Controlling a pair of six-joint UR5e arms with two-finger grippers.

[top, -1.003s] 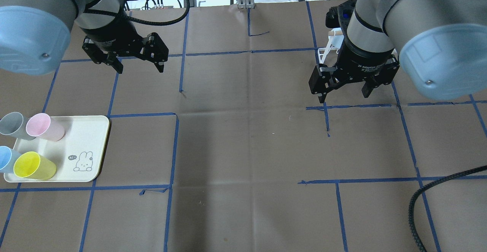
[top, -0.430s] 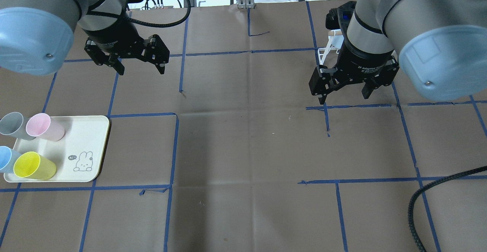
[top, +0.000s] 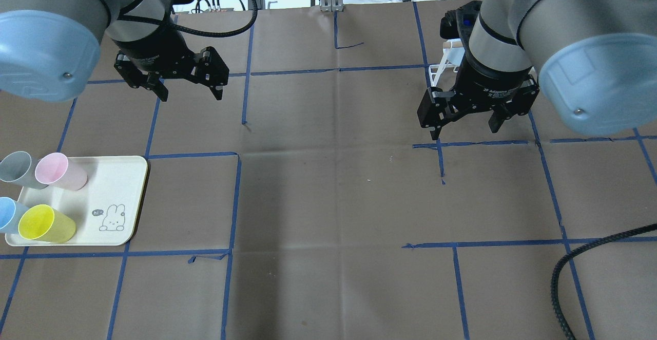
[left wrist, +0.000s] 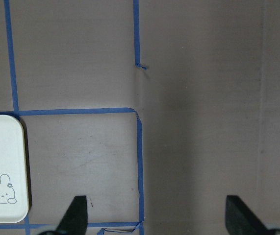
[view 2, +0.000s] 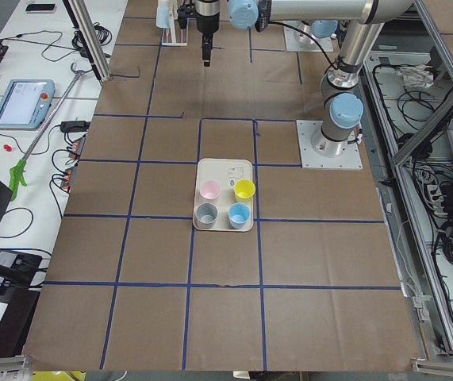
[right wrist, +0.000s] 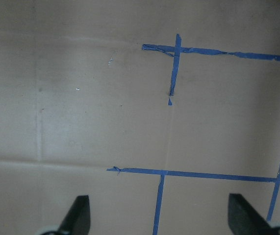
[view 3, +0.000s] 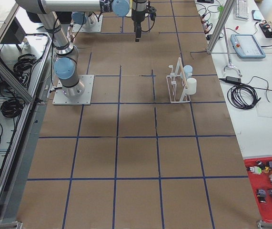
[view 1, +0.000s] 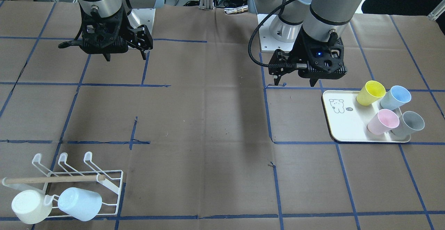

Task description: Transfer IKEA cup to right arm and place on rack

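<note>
We find both grippers hovering over the table [top: 333,201] with fingers spread wide: the left gripper [top: 191,93] near the cream tray [top: 120,175], the right gripper [top: 464,130] on the white rack's [view 1: 55,179] side. A yellow cup [top: 46,223], pink cup [top: 59,171], grey cup [top: 15,167] and blue cup [top: 9,214] stand on the tray beside a rabbit drawing [top: 114,218] with a "hi" bubble. We read "WAN" on the right arm [top: 564,1].

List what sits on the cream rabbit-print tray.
On the cream tray sit a yellow plastic cup, a pale blue cup, a pink cup and a grey cup. The tray surface under them is covered.
</note>
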